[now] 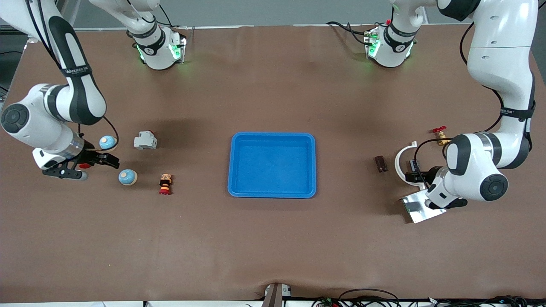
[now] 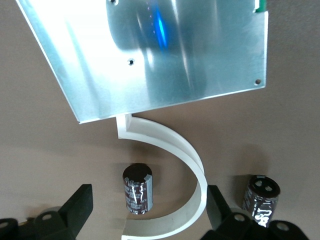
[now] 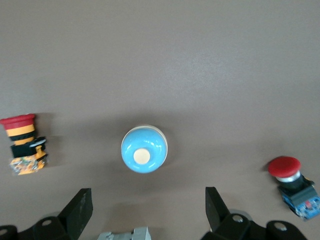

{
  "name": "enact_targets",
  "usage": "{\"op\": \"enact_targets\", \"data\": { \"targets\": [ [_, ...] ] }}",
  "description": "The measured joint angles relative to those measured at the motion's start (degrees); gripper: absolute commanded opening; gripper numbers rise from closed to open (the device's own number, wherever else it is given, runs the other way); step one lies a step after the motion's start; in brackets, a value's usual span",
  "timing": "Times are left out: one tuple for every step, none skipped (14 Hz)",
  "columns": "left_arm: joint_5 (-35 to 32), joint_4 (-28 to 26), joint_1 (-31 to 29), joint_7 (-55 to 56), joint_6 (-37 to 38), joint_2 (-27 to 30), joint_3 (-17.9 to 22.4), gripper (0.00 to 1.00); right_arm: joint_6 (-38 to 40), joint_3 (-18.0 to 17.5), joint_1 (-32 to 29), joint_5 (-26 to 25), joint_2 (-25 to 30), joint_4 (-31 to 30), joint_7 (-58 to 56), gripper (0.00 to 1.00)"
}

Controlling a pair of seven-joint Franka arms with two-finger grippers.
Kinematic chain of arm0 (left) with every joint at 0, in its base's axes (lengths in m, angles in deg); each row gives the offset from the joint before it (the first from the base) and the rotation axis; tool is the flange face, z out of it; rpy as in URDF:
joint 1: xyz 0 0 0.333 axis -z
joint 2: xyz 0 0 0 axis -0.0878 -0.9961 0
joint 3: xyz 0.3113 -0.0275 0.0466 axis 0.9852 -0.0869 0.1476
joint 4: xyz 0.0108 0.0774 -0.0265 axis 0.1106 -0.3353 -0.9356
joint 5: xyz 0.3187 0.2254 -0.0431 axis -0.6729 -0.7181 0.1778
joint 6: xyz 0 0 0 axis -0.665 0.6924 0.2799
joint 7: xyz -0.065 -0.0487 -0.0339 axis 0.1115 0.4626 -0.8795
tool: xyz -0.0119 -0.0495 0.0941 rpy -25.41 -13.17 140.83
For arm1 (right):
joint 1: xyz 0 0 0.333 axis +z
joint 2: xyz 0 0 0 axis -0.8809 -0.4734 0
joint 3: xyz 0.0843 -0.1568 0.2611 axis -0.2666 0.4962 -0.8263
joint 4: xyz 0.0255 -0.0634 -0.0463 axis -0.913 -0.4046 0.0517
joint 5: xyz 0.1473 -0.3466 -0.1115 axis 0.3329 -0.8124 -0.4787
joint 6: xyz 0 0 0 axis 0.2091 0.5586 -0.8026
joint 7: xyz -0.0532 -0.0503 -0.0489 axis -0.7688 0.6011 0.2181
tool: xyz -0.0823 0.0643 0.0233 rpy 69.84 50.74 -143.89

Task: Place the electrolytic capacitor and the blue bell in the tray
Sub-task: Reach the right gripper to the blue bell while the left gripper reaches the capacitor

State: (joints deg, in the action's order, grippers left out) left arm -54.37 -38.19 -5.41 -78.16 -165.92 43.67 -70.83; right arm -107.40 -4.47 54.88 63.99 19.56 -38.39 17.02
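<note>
A: Where are the task's things placed?

B: The tray (image 1: 273, 137) is seen mid-table, with nothing in it. 2 blue bells lie toward the right arm's end; the bell nearer the front camera (image 3: 144, 149) is framed by the right gripper (image 3: 148, 197), whose jaws are spread wide and hold nothing. 1 electrolytic capacitor (image 2: 137, 189) is seen inside a white curved piece (image 2: 192, 162), under the left gripper (image 2: 150, 197), likewise wide and holding nothing. A 2nd capacitor (image 2: 261, 192) is seen just outside that curve.

A: What could be expected to go wrong?

B: The white curve could be struck or caught by a finger, since the capacitor is partly ringed by it, and the silver plate (image 2: 150, 55) touching the curve could then be dragged. The capacitor could be knocked over if only 1 finger touches it. The bell's domed top could be squeezed out of the jaws if it is gripped too high.
</note>
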Motion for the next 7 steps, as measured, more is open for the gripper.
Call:
{"op": "enact_targets", "data": {
  "targets": [
    [0.00, -0.01, -0.04, 0.00, 0.00, -0.15, 0.01, 1.00, -1.38, 0.00, 0.00, 0.00, -0.84, -0.02, 0.00, 1.00],
    [0.00, -0.01, -0.07, 0.00, 0.00, -0.23, 0.03, 1.00, -2.85, 0.01, -0.01, 0.00, -1.77, -0.04, 0.00, 1.00],
    [0.00, -0.05, -0.09, 0.00, 0.02, -0.31, 0.04, 1.00, -4.49, 0.01, -0.01, 0.01, -2.84, -0.07, 0.00, 1.00],
    [0.00, -0.16, -0.13, 0.00, 0.04, -0.45, 0.06, 1.00, -6.28, 0.01, -0.01, 0.01, -4.05, -0.09, 0.00, 1.00],
    [0.00, -0.34, -0.18, 0.00, 0.04, -0.65, 0.09, 1.00, -8.07, 0.01, -0.01, 0.02, -5.35, -0.10, 0.01, 1.00],
    [0.00, -0.50, -0.23, 0.00, 0.04, -0.85, 0.10, 1.00, -9.35, 0.00, -0.01, 0.02, -6.56, -0.09, 0.02, 1.00],
    [0.00, -0.62, -0.26, 0.00, 0.04, -1.01, 0.10, 1.00, -10.12, -0.02, -0.01, 0.02, -7.54, -0.09, 0.02, 1.00]
  ]
}}
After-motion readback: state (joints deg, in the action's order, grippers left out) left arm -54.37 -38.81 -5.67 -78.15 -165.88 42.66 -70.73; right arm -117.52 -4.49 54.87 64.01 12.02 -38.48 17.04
